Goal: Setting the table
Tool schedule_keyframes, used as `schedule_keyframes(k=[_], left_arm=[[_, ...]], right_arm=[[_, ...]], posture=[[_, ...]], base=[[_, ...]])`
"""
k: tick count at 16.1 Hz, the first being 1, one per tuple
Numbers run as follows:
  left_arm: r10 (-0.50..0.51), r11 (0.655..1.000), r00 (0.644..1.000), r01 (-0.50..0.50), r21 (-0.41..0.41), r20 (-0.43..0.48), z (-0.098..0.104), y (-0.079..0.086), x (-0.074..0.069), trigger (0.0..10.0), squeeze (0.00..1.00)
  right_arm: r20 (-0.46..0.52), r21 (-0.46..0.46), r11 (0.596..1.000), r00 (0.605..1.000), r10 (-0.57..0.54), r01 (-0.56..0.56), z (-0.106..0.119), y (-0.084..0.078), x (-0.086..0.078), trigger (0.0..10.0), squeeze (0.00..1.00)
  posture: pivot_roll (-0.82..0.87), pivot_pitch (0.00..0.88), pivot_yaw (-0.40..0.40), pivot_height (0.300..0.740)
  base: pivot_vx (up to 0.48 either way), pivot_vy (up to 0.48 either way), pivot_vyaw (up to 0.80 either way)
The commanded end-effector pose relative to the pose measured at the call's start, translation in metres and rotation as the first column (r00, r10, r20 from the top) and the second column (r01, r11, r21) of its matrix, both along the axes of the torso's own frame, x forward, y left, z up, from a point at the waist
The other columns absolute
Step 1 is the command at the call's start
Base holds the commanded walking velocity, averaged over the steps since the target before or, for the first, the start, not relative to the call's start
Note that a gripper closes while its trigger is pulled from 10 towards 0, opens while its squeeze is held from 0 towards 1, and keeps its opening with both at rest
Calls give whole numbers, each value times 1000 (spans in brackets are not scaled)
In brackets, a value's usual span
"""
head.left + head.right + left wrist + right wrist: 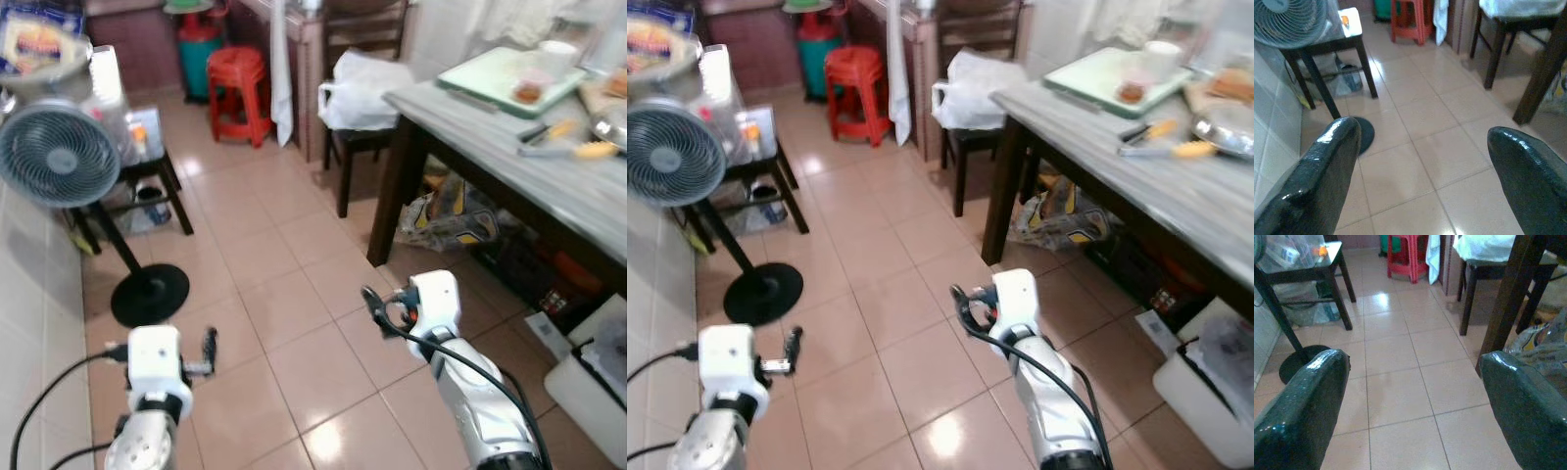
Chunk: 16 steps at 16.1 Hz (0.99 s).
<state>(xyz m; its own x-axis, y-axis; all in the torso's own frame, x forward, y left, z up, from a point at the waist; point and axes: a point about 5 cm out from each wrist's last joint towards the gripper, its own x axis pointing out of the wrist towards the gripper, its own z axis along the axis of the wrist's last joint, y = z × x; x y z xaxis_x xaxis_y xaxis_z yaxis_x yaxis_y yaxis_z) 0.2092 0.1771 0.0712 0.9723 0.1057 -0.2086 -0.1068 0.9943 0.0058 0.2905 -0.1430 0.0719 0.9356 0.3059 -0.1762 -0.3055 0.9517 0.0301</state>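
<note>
- The table (549, 171), dark-legged with a grey top, stands ahead and to the right of the right gripper (1410, 396), well apart from it.
- On the top: a pale green tray (490, 83) with a white cup (556, 54) at the far end, then utensils (558, 137) with yellow handles and a metal dish (612, 122) nearer the robot.
- Bags (451, 220) lie under the table, beyond the right gripper.
- A dark chair (358, 127) carrying a white bag (362, 88) stands at the table's far corner.
- Both grippers are held at about table-top height over the tiled floor (294, 294), holding nothing.
- Right gripper: fingers (1308, 406) spread wide.
- Left gripper (1420, 166): fingers (1317, 176) spread wide too.
- A fan (59, 152) on a round base stands ahead and left of the left gripper, beside a small dark side table (152, 171).
- A red stool (240, 88) is far ahead, between the two grippers' lines.
</note>
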Motion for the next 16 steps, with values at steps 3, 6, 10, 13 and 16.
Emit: schedule_keyframes(k=[3, 6, 10, 13, 16], left_arm=[[36, 999, 999, -36, 7, 9, 1, 4, 10, 10000, 0], [10, 1000, 1000, -9, -11, 18, 2, 1, 13, 10000, 0], [7, 999, 1000, -6, -47, 26, 4, 0, 21, 10000, 0], [14, 999, 1000, -13, -51, 21, 3, 3, 23, 10000, 0], [20, 998, 1000, -19, -60, 13, 2, 5, 27, 10000, 0]], right_arm=[[-28, -19, 999, 999, -45, 45, -4, -11, 0, 10000, 0], [-27, -18, 999, 999, -36, 36, -3, -9, 0, 10000, 0], [-34, -20, 999, 998, -43, 42, -3, -11, -1, 10000, 0], [-33, -17, 999, 998, -48, 47, -2, -11, -2, 10000, 0], [-29, -14, 999, 998, -50, 49, -1, -11, -3, 10000, 0]], posture=[[-18, 82, 32, 740], [-18, 85, 29, 740], [-27, 93, 26, 740], [-31, 94, 27, 740], [-33, 94, 26, 740]], base=[[0, 0, -727], [0, 0, -725], [0, 0, -731], [0, 0, -735], [0, 0, -742]])
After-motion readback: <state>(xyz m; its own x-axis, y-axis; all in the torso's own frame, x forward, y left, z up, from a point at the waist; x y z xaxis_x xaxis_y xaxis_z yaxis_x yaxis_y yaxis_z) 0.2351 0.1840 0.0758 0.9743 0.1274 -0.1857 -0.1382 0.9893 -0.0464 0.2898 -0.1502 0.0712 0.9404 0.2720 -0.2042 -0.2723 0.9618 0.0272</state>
